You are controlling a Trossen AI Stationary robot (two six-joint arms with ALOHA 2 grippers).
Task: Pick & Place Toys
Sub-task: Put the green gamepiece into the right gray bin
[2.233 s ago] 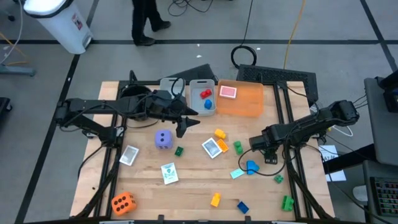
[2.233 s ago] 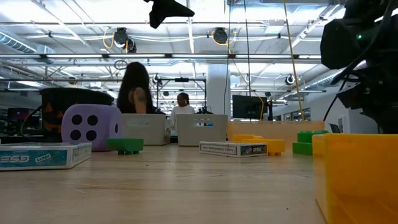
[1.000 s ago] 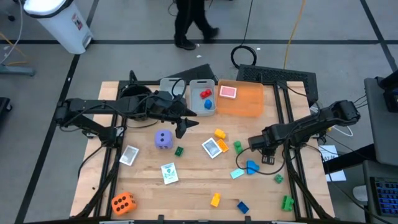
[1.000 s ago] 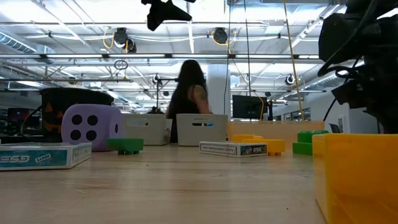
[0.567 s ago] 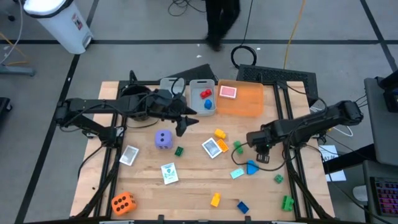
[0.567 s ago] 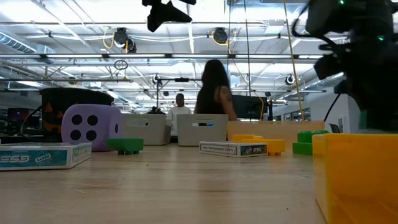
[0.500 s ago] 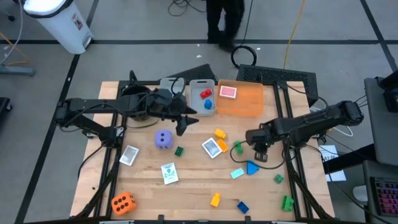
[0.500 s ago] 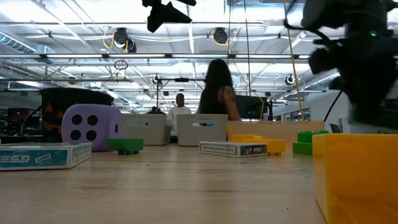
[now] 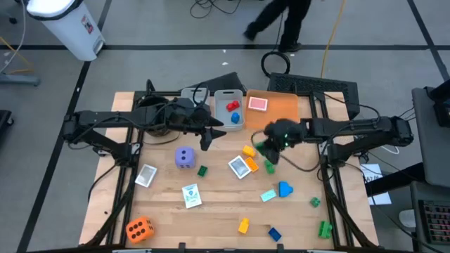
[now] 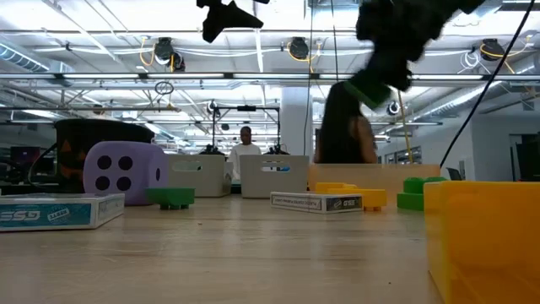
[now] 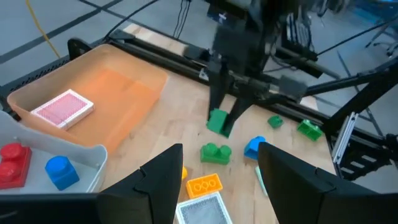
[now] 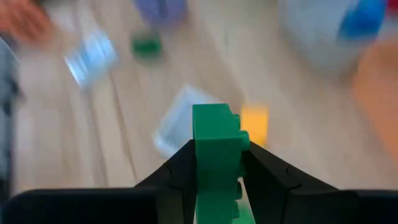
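Right gripper (image 11: pixel 225 124) pinches a green brick (image 12: pixel 216 149) above the table (image 9: pixel 211 211), near the orange tray (image 9: pixel 278 116) and over a yellow brick (image 9: pixel 248 151). Left gripper (image 9: pixel 205 143) hangs spread and empty by the grey bin (image 9: pixel 219 119), which holds a red brick (image 9: pixel 233 106) and a blue brick (image 9: pixel 235 118).

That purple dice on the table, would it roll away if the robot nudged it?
Probably not far. The purple dice sits flat on one face on the wooden table, so a nudge would likely slide or tip it. It looks bulky beside the green brick, perhaps hollow and light.
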